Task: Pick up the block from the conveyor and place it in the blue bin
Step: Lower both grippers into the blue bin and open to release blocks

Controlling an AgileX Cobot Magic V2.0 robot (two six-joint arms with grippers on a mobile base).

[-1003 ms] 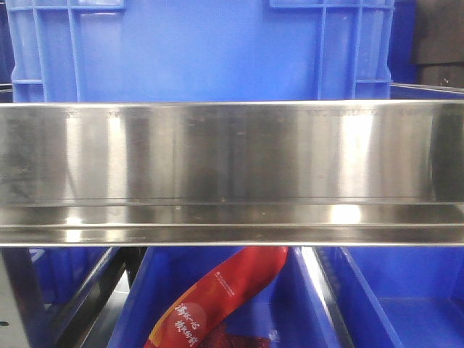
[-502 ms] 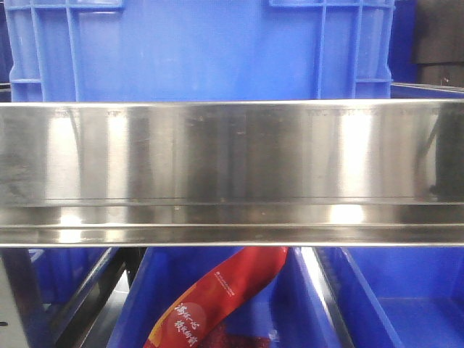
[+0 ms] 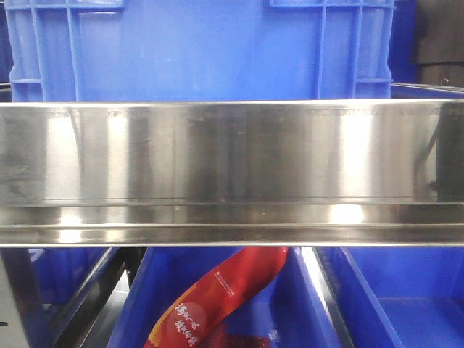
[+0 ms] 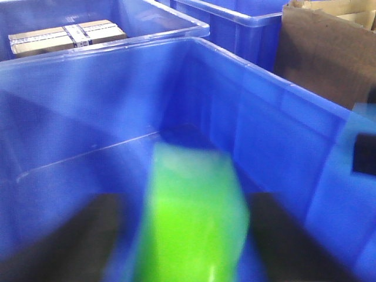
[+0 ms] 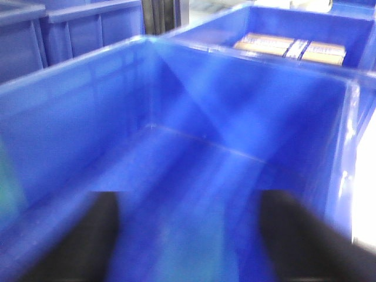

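Note:
A bright green block (image 4: 194, 200), blurred by motion, lies between the two dark fingers of my left gripper (image 4: 185, 235), inside a blue bin (image 4: 276, 135). The jaws stand wide apart, and blue shows between the block and the left finger (image 4: 88, 235). My right gripper (image 5: 188, 235) is open over the floor of a blue bin (image 5: 76, 123) with nothing between its fingers. The conveyor belt is out of view, and neither arm shows in the front view.
A wide stainless steel panel (image 3: 232, 152) crosses the front view, with a blue crate (image 3: 196, 51) behind it and a red bag (image 3: 217, 297) in a bin below. Neighbouring bins hold cardboard boxes (image 4: 64, 35) (image 5: 288, 47). Brown cardboard (image 4: 323, 59) stands at the right.
Only a dark reflection at the right end of the steel panel has shifted slightly in the front view. Nothing else differs there.

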